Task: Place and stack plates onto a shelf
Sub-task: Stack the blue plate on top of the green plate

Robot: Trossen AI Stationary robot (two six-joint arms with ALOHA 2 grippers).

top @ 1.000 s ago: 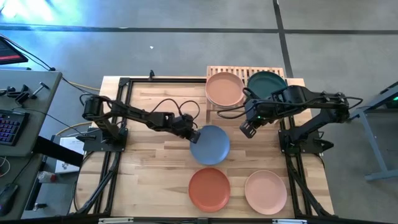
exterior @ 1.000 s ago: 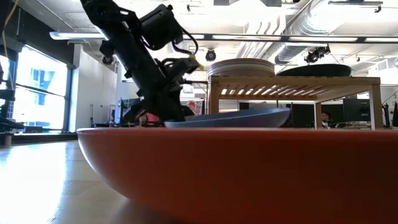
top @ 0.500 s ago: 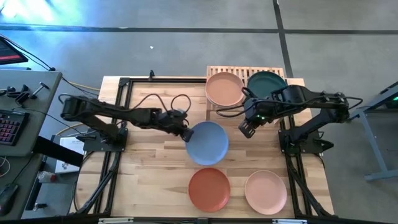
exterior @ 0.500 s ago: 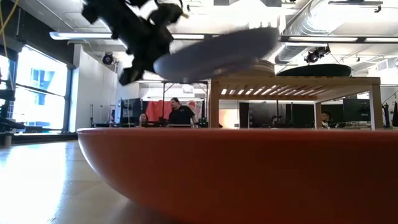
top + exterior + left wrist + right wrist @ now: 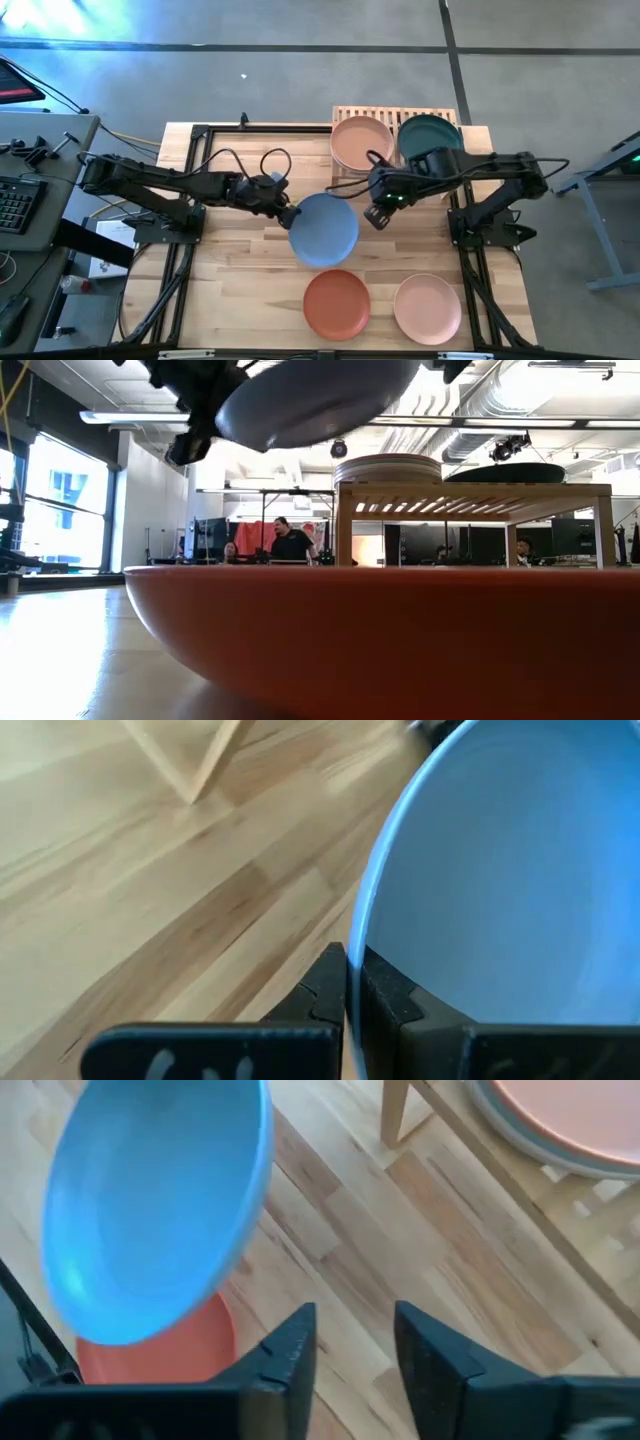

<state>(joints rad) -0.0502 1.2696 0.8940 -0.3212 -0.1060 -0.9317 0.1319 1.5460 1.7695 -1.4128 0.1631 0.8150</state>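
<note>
Left gripper (image 5: 287,213): clamping the rim of the blue plate (image 5: 324,229) at the plate's left edge; in the left wrist view the two fingers (image 5: 385,1003) are pressing together on the rim (image 5: 352,960).
Blue plate: hanging in the air over the middle of the table (image 5: 240,270), carried clear of the wood; in the low view its underside (image 5: 310,400) is showing above the level of the shelf top.
Right gripper (image 5: 374,215): hovering just beside the blue plate's right edge, not touching it; fingers (image 5: 290,1355) standing apart, nothing between them.
Shelf (image 5: 345,119): sitting at the far side of the table, right of centre.
Peach plate (image 5: 361,142): lying on the shelf's left half, topping a stack; a grey rim (image 5: 520,1135) is showing under it in the right wrist view.
Dark green plate (image 5: 424,134): lying on the shelf's right half, partly covered by the right arm.
Terracotta-orange plate (image 5: 336,303): resting on the table near the front edge, filling the low view (image 5: 380,630).
Pink plate (image 5: 427,308): resting just beside the terracotta-orange plate, on its right.
Background: people are standing in the room beyond the table (image 5: 291,545).
</note>
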